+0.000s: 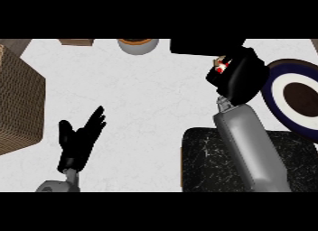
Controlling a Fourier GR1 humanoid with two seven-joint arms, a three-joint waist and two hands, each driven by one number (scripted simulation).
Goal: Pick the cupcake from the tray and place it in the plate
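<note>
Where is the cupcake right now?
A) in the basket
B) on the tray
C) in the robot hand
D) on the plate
C: the right robot hand is curled round the cupcake, off the tray and to the left of the plate.

Bare counter [142, 90] between basket [8, 99] and plate [301, 77]
</note>
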